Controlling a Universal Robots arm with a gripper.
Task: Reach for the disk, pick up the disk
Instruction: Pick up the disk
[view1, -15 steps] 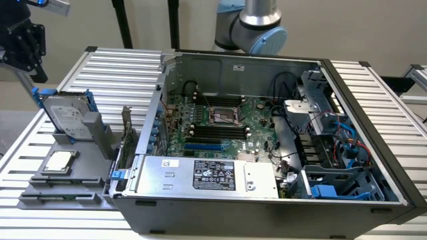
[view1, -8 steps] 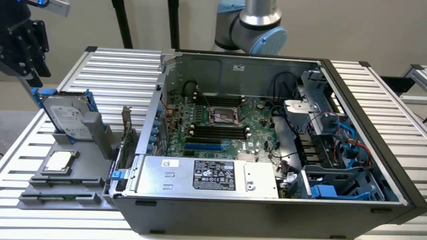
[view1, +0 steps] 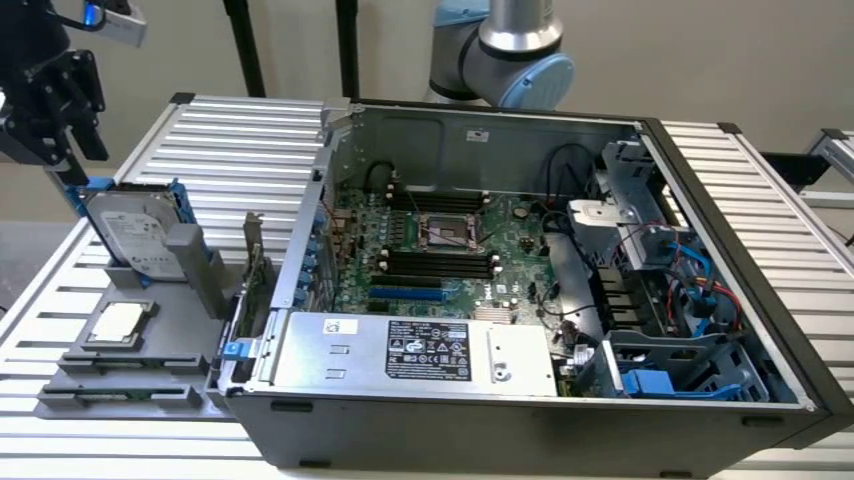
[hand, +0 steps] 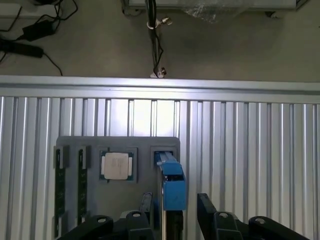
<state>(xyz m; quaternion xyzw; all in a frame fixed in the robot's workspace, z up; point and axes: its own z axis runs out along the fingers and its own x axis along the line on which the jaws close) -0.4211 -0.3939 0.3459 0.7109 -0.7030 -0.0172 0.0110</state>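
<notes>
Gripper (hand: 175, 199) is held part open and empty above the disk (hand: 170, 175); off-centre closing could knock it askew in its grey holder (hand: 70, 142).

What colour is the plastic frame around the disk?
Bright blue; the frame on the disk shows best in the wrist view.

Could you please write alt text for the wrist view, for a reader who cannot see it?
The open gripper hangs over the disk, one finger to each side of its blue carrier. The disk stands on edge in a grey tray on a ribbed metal table, next to a square silver chip.
</notes>
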